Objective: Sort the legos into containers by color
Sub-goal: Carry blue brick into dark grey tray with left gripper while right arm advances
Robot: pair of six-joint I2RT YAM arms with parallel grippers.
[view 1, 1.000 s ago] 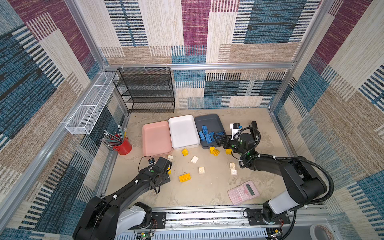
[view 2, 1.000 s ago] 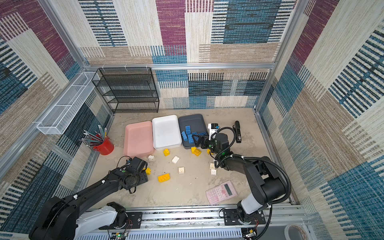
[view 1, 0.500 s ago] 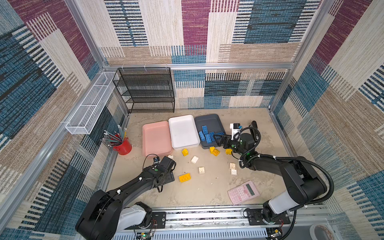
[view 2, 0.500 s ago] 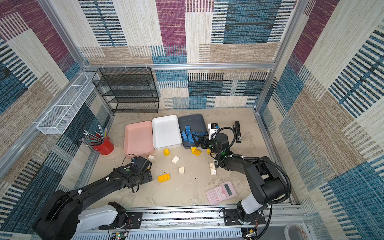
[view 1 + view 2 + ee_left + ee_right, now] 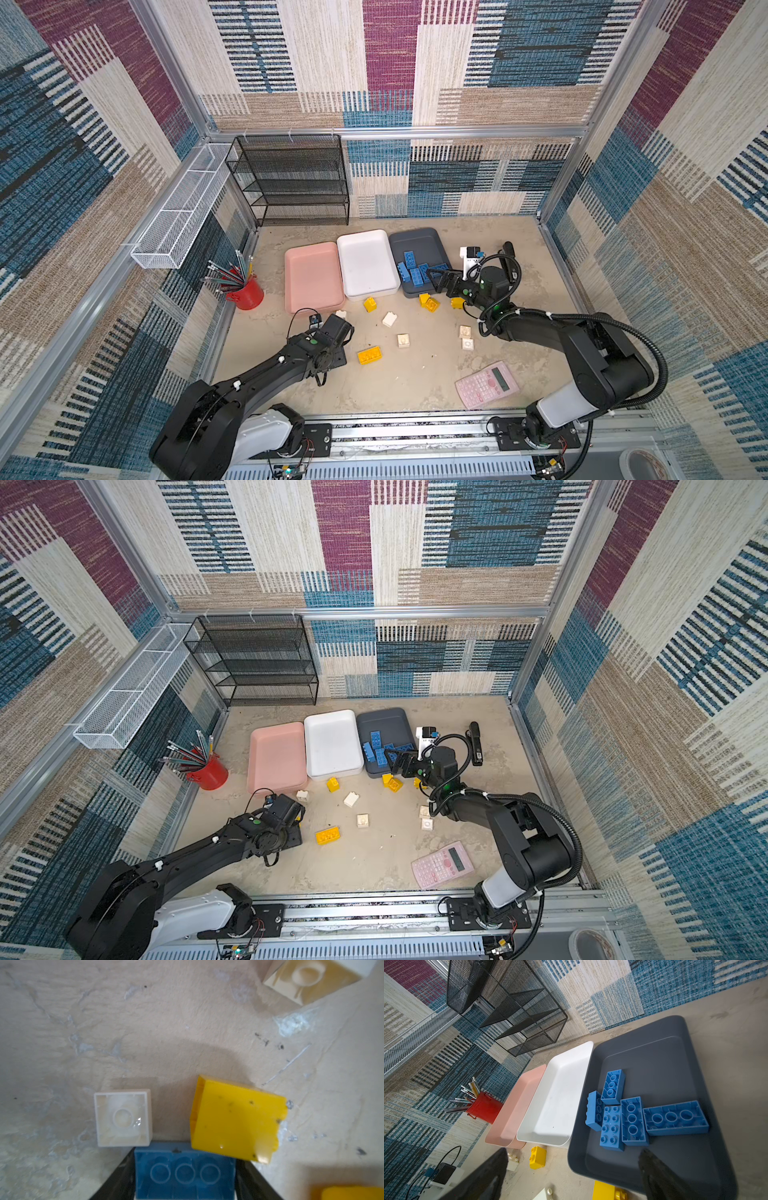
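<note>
In the left wrist view my left gripper [image 5: 185, 1155] is shut on a blue lego [image 5: 184, 1172], hollow side up, low over the floor. A yellow lego [image 5: 236, 1120] leans against it and a white one [image 5: 122, 1118] lies beside it. In both top views this gripper [image 5: 341, 328] sits just before the pink container [image 5: 311, 278]. My right gripper [image 5: 571, 1167] stands open above the near rim of the dark grey container [image 5: 654, 1059], which holds several blue legos [image 5: 631, 1120]. The white container [image 5: 365, 266] is bare. Yellow [image 5: 369, 356] and white legos [image 5: 389, 319] lie scattered on the floor.
A red pencil cup [image 5: 245, 291] stands left of the pink container. A pink calculator [image 5: 487, 383] lies at the front right. A black mesh shelf [image 5: 291, 178] is at the back wall, a white wire basket [image 5: 178, 208] on the left wall. A black stapler [image 5: 509, 253] lies right of the grey container.
My left gripper has crept forward and right toward the white lego by the pink container, and its jaws have narrowed onto the blue lego. The right arm has not moved.
</note>
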